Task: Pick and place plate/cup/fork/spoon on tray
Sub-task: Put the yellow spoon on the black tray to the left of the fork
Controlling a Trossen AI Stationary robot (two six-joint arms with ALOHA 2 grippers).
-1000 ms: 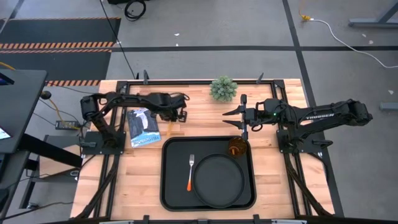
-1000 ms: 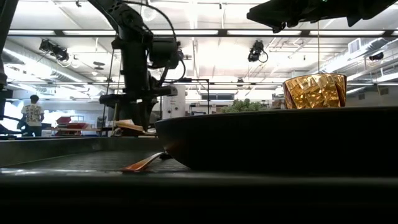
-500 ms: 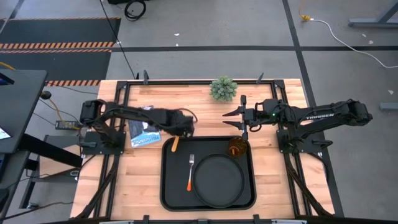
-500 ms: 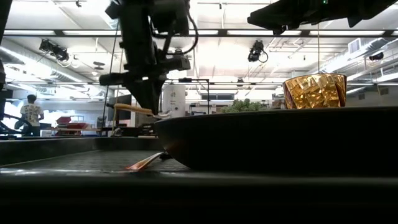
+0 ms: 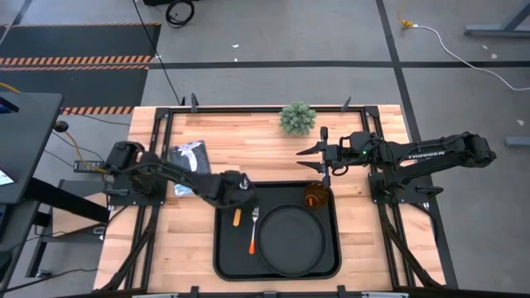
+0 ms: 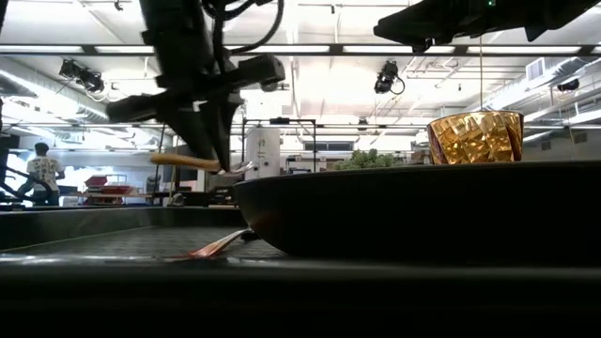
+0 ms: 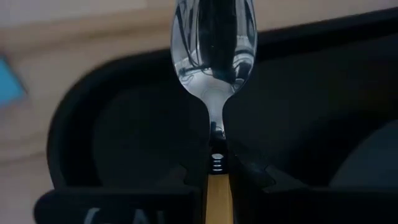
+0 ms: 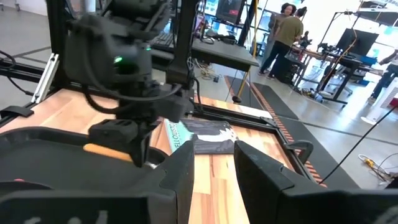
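Note:
My left gripper (image 5: 239,201) hangs over the far left part of the black rectangular tray (image 5: 224,252), shut on the spoon (image 7: 213,43), whose orange handle (image 5: 236,217) sticks out toward the near edge. The round black plate (image 5: 290,240) lies on the tray's right part. The fork (image 5: 252,230) lies flat on the tray floor left of the plate. The amber cup (image 5: 315,197) stands upright in the tray's far right corner. My right gripper (image 5: 303,157) is open and empty, above the table beyond the cup. My left gripper pinches the spoon between its two fingers where the silver neck (image 7: 216,142) meets the orange handle (image 7: 216,193). The fingers come from above and lie across the spoon. The spoon hangs about level (image 6: 188,161), clear of the tray, its bowl away from the wrist camera.
A small green potted plant (image 5: 297,118) stands at the table's far edge. A blue and white packet (image 5: 189,161) lies on the table left of the tray. People stand in the room beyond the table (image 8: 289,31).
My left gripper has carried the spoon from the table beyond the tray's far left corner toward the near edge and a little right, to over the tray's left part. The spoon stays about level and clear of the surface.

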